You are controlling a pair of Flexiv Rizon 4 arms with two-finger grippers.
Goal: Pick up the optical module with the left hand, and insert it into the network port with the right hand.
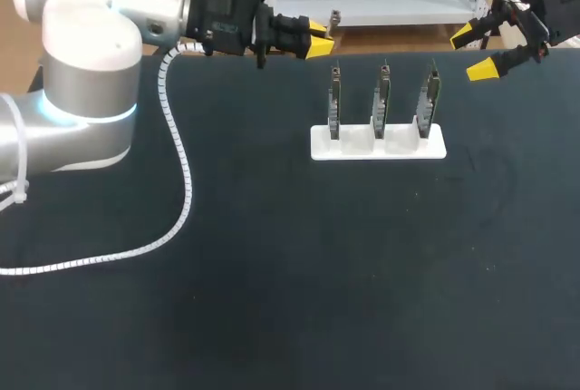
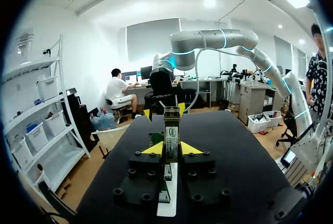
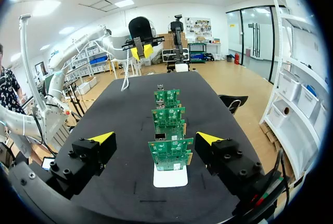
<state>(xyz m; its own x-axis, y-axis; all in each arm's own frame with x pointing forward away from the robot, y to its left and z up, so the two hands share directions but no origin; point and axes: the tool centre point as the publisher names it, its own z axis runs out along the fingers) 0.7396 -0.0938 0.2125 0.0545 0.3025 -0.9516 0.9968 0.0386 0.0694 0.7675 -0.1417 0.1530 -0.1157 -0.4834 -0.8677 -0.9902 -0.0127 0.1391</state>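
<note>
Optical module hangs over the far edge of the black table, pinched in my left claw, its long axis standing up, crosswise to the fingers. My right claw hangs wide and empty at far right. Between them, slightly nearer, a white rack holds three upright circuit boards.

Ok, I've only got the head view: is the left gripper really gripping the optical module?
Observer: Yes, the left wrist view shows the left gripper shut on the optical module, a yellow tip on each side.
Operator: And the right gripper's line-up?
Observer: The right gripper is open; three boards stand single file straight ahead of it.
Operator: Ports visible?
Observer: Yes, a small metal port near the nearest board's top edge.
</note>
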